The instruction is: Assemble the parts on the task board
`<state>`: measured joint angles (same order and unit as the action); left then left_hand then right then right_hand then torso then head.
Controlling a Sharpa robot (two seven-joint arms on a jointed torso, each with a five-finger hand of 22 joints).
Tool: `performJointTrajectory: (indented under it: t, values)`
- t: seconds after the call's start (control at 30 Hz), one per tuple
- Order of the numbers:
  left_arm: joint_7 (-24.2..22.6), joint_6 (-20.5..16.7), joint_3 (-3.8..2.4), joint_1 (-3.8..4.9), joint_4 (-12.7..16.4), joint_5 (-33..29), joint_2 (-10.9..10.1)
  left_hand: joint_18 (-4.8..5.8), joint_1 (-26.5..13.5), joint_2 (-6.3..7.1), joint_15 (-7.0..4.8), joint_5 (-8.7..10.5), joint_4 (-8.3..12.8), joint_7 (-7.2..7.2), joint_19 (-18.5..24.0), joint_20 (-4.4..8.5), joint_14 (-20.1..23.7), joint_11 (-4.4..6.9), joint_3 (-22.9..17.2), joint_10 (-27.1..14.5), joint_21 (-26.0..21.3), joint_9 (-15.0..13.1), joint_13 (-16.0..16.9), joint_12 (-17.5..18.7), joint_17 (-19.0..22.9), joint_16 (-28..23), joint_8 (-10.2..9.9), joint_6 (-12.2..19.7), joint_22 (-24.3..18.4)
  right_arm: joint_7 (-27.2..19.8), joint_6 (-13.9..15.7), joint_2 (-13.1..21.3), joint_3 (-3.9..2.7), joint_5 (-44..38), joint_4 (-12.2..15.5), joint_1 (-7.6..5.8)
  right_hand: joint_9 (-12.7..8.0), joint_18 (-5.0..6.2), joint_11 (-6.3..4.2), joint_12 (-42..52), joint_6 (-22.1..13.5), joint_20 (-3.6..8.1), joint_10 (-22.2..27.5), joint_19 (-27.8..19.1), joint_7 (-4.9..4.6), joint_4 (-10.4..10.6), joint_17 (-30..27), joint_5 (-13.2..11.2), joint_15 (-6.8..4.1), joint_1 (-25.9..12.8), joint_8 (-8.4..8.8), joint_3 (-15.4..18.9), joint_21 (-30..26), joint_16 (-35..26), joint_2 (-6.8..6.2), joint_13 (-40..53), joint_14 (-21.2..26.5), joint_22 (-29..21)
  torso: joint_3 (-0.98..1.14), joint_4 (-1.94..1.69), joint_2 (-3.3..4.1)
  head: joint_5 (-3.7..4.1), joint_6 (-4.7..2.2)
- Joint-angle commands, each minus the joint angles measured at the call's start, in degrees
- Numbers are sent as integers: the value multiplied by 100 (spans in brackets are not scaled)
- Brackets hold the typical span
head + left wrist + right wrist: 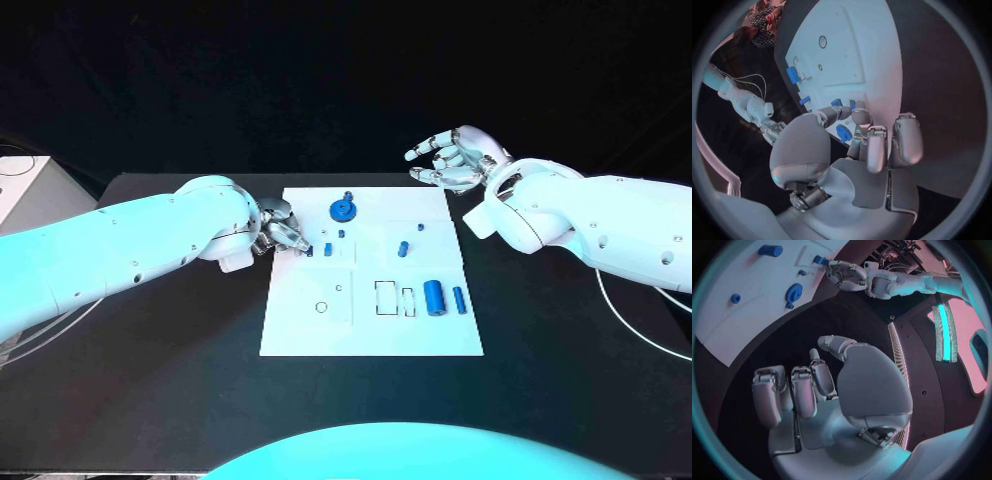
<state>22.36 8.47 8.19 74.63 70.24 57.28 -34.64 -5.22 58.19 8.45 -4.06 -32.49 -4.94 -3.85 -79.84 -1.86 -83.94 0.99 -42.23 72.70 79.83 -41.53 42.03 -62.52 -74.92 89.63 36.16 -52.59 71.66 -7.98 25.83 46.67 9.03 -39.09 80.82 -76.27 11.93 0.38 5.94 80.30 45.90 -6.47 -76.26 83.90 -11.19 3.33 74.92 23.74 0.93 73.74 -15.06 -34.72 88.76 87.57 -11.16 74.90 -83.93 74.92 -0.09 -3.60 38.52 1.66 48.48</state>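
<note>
Here the white task board [310, 330] carries small blue parts [434, 295]; both hands' fingers curl inward, the left's at a small blue part, the right's on nothing.

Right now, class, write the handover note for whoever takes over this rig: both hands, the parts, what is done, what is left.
Left hand: at the task board's left edge, fingers curled among small blue parts; whether it grips one cannot be told.
Right hand: holds nothing, fingers apart, above the table off the board's far right corner.
Parts: blue round part near the far edge, two blue cylinders lying at right.
Done: cannot tell. Left: assembly.
</note>
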Motion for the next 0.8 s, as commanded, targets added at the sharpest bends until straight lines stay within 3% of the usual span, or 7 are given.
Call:
performJointTrajectory:
  t: [0.03, 0.13, 0.33, 0.5, 0.57, 0.8]
  values:
    - [-49, 194, -43, 9, -36, -204, 22, 99, 2, -80, -47, -35, 1308, 54, -46, 5, -606, 23, -1292, 22, 37, -6, 0, -18, -1508, 37, 24, -115, 5, -57, -46, -7, -2, -16, 0, 1, -2, 1, -1, -7, 52, -27, -9, 562, 4, -34, 1088, -14, 17, -58, 34, 8, -11, -26, 1, 158, -485, 1372, 6, 4, 1, 15, 10]
    - [-52, 383, -105, 43, -91, -341, 40, 101, 1, -80, -47, -36, 1309, 55, -50, 5, -606, 23, -1293, 19, 40, -6, -10, -13, -1508, 37, 25, -116, 11, -54, -44, -3, -2, -16, 1, 1, -2, 1, -1, -7, 52, -27, -9, 562, 4, -34, 1088, -14, 17, -58, 34, 8, -11, -26, 1, 158, -485, 1372, 9, -3, 4, 25, 12]
    - [-39, 1029, -164, 151, -269, -621, 108, 100, -1, -80, -47, -38, 1314, 55, -46, 5, -606, 23, -1294, 17, 38, -6, -23, -6, -1508, 37, 26, -117, 6, -51, -41, -3, -2, -17, 0, 1, -2, 1, -1, -7, 52, -27, -9, 562, 4, -34, 1088, -14, 17, -58, 34, 8, -11, -26, 1, 158, -485, 1372, 8, -8, -2, 22, 38]
    - [-26, 1496, -188, 222, -399, -820, 171, 98, -2, -80, -47, -39, 1317, 56, -40, 5, -606, 24, -1294, 17, 33, -5, -26, -5, -1508, 37, 26, -117, -3, -51, -41, -12, -2, -18, -9, 1, -2, 1, -1, -7, 52, -27, -9, 562, 4, -34, 1088, -14, 17, -58, 34, 8, -11, -26, 1, 158, -485, 1372, 5, -14, -9, 22, 56]
    - [-11, 1662, -193, 248, -450, -897, 198, 99, -3, -79, -47, -40, 1318, 56, -44, 5, -606, 24, -1294, 19, 37, -5, -23, -7, -1508, 37, 26, -118, 4, -50, -42, -14, -2, -19, -11, 1, -2, 1, -1, -7, 52, -27, -9, 562, 4, -34, 1088, -14, 17, -58, 34, 8, -11, -26, 1, 158, -485, 1372, 4, -13, -10, 19, 33]
    - [116, 2145, -202, 299, -636, -1124, 290, 94, -8, -75, -44, -40, 1323, 55, -26, 4, -606, 23, -1285, 9, 21, -3, -64, 16, -1508, 37, 24, -119, -24, -50, -42, -19, -2, -19, -20, 1, -2, 1, -1, -7, 52, -27, -9, 562, 4, -34, 1088, -14, 17, -58, 34, 8, -11, -26, 1, 158, -485, 1372, -4, -10, -5, 33, 73]
